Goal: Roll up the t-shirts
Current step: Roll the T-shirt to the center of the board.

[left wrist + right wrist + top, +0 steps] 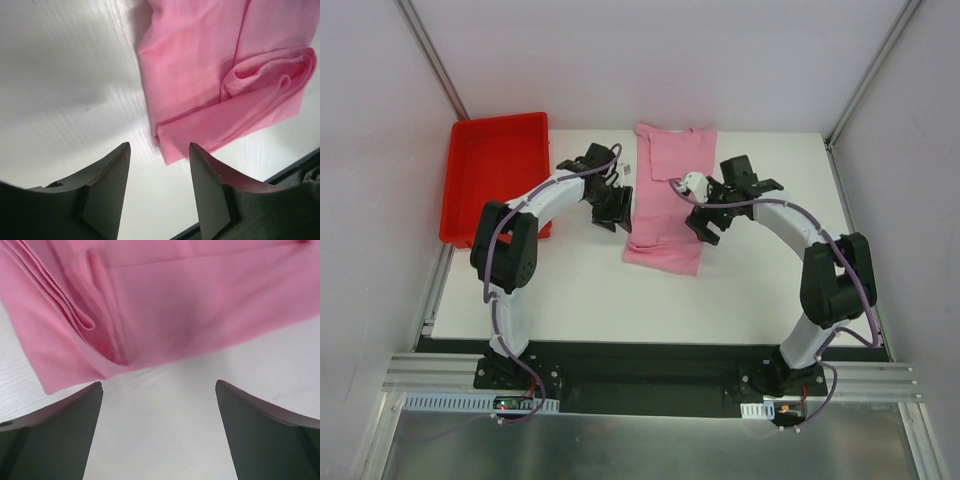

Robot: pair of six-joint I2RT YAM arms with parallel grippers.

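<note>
- The shirt (670,195) lies folded in a strip; I judge rolling not begun.
- Left gripper (160,148), right gripper (159,384): both open, empty.
- Next I'd pinch its near hem.

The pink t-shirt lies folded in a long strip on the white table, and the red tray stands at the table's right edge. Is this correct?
Not quite: the top external view shows the red tray at the left edge. The pink t-shirt does lie folded in a long strip on the white table.
</note>
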